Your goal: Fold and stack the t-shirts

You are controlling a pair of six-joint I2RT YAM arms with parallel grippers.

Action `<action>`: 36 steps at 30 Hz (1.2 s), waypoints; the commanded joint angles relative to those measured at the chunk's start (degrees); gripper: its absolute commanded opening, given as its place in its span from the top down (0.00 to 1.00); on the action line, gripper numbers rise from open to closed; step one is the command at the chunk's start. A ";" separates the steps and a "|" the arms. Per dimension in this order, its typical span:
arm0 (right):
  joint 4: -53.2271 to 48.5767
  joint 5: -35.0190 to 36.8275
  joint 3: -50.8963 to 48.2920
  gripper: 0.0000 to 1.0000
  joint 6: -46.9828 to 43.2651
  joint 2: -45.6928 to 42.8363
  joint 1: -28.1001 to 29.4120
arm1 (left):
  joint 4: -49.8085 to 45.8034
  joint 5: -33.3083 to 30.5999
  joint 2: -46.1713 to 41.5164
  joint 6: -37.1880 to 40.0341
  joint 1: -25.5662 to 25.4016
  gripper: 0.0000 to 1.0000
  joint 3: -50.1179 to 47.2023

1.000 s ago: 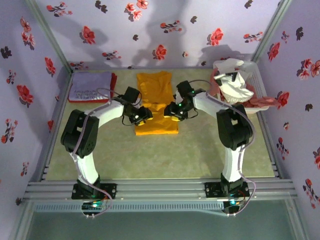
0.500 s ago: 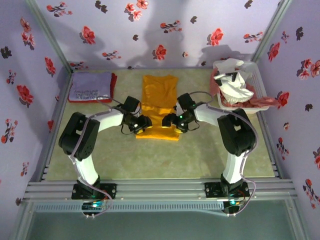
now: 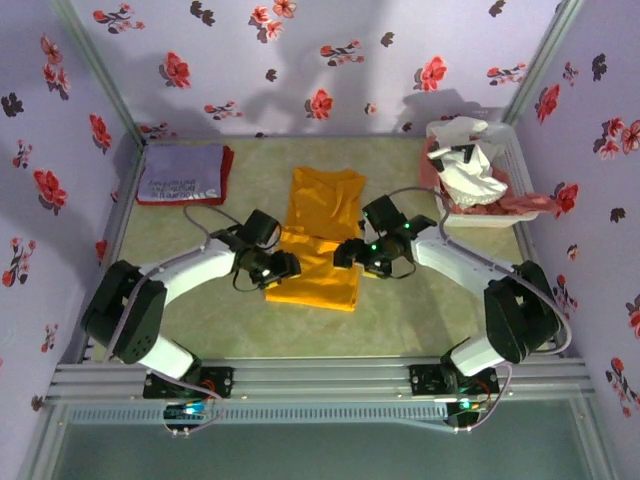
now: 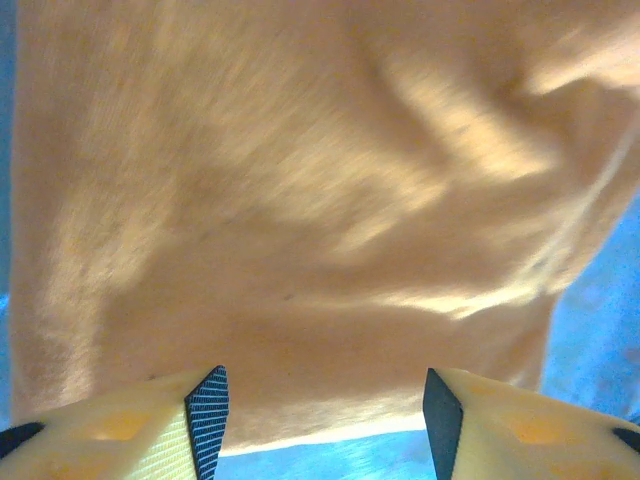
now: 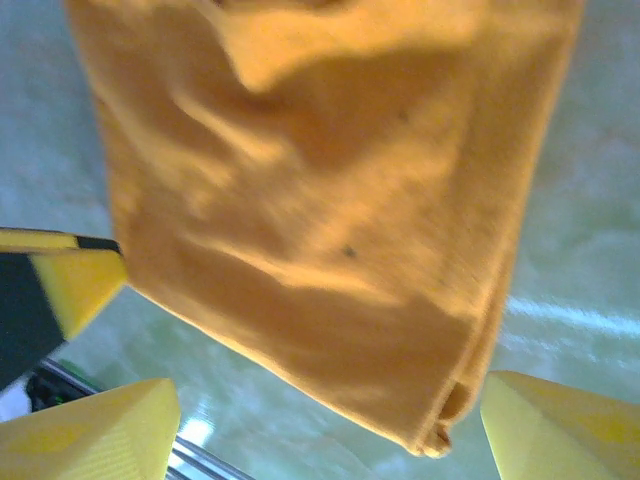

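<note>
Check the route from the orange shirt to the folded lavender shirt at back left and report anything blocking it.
Nothing lies on the table between the orange shirt and the lavender shirt. The left arm's wrist sits beside that route, by the orange shirt's left edge.

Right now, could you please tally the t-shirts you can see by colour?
Orange t-shirt: 1
Lavender t-shirt: 1
Red t-shirt: 1
White t-shirt: 1
Pink t-shirt: 1
Total: 5 visible; more may lie hidden.
</note>
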 commanded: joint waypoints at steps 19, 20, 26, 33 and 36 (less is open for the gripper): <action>8.66 -4.83 17.29 0.21 4.42 27.25 -11.87 | -0.75 5.80 29.79 3.03 8.17 0.42 29.45; 7.14 -4.49 18.33 0.21 2.94 27.71 -12.22 | -1.00 5.76 29.98 2.96 8.50 0.42 29.97; -1.65 -3.54 23.18 0.20 -3.04 25.51 -12.88 | -3.04 6.02 26.68 4.22 9.40 0.42 31.08; -9.79 1.29 15.83 0.23 -6.03 13.74 -11.03 | -8.28 3.29 14.52 7.63 9.54 0.42 22.65; -13.46 4.28 11.74 0.25 -7.68 8.29 -10.27 | -10.90 2.25 8.70 9.00 9.51 0.42 16.31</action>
